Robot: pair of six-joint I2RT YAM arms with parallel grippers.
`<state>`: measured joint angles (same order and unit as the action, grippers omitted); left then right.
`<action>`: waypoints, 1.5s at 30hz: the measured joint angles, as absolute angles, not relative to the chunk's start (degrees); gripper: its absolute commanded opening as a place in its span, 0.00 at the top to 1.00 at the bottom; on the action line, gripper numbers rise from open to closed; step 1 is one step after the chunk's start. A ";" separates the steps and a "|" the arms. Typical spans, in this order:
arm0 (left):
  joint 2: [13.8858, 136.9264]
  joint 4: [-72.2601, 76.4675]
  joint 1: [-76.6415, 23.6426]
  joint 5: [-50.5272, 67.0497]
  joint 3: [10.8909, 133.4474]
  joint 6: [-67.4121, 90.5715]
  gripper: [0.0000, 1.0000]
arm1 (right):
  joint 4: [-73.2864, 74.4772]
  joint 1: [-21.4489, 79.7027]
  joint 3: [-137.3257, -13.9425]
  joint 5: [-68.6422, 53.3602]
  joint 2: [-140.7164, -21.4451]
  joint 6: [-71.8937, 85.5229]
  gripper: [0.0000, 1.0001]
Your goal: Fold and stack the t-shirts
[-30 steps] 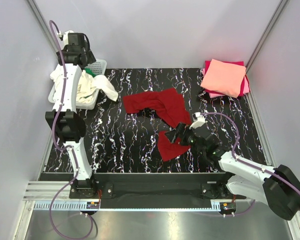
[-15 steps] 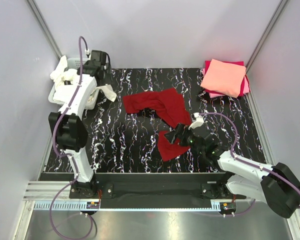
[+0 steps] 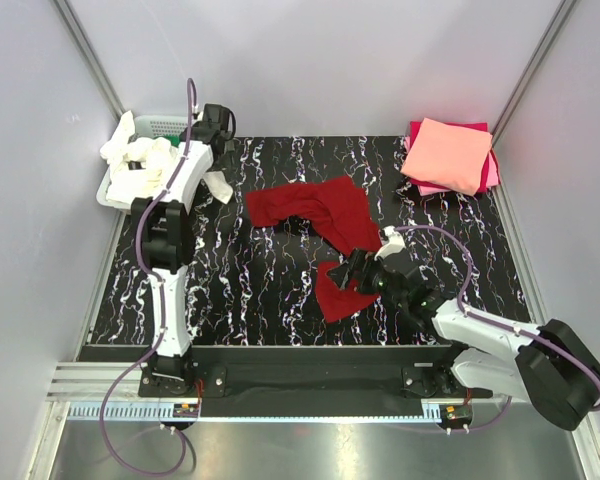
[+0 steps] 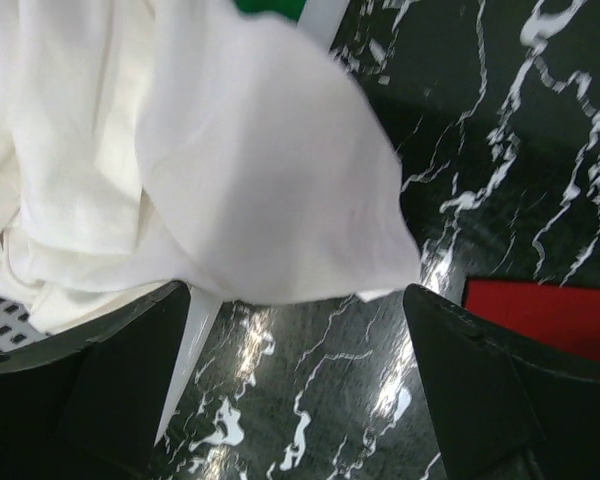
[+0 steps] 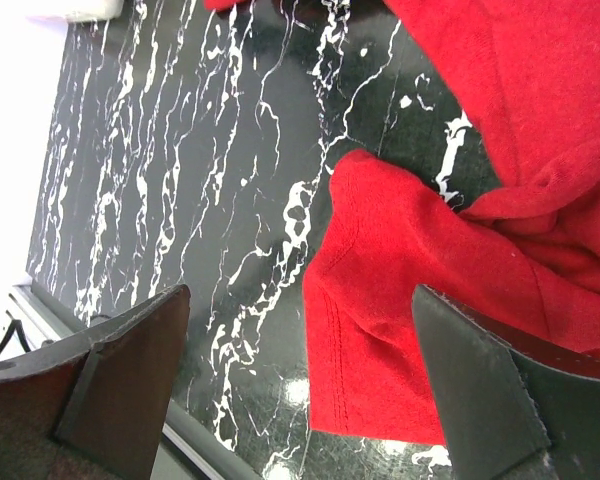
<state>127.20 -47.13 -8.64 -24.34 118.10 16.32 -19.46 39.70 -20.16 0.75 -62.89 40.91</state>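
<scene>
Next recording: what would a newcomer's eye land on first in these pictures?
The crumpled dark red cloth t-shirt sprawled mid-table, with the right gripper hanging open over its near end. Next, the folded salmon pink cloth t-shirt topping a neat stack at the far right corner, and the white cloth t-shirt spilling from the white plastic lattice basket at the far left, the left gripper open close by.

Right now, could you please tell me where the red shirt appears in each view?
Top external: red shirt, mid-table.
Left wrist: red shirt, a sliver at the lower right edge.
Right wrist: red shirt fills the right side.
Shared landmark: the black marbled table.
</scene>
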 measured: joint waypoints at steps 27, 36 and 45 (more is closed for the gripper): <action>133.05 -46.85 -6.81 -24.58 126.39 14.74 1.00 | -19.86 39.70 -20.36 -1.17 -64.58 40.77 0.00; 133.01 -46.57 -5.30 -24.05 126.39 14.85 1.00 | -19.86 39.70 -20.36 -1.17 -64.58 40.77 0.00; 125.82 -46.00 -2.35 -25.15 124.44 15.70 0.16 | -19.88 39.70 -20.40 -1.19 -64.75 40.75 0.00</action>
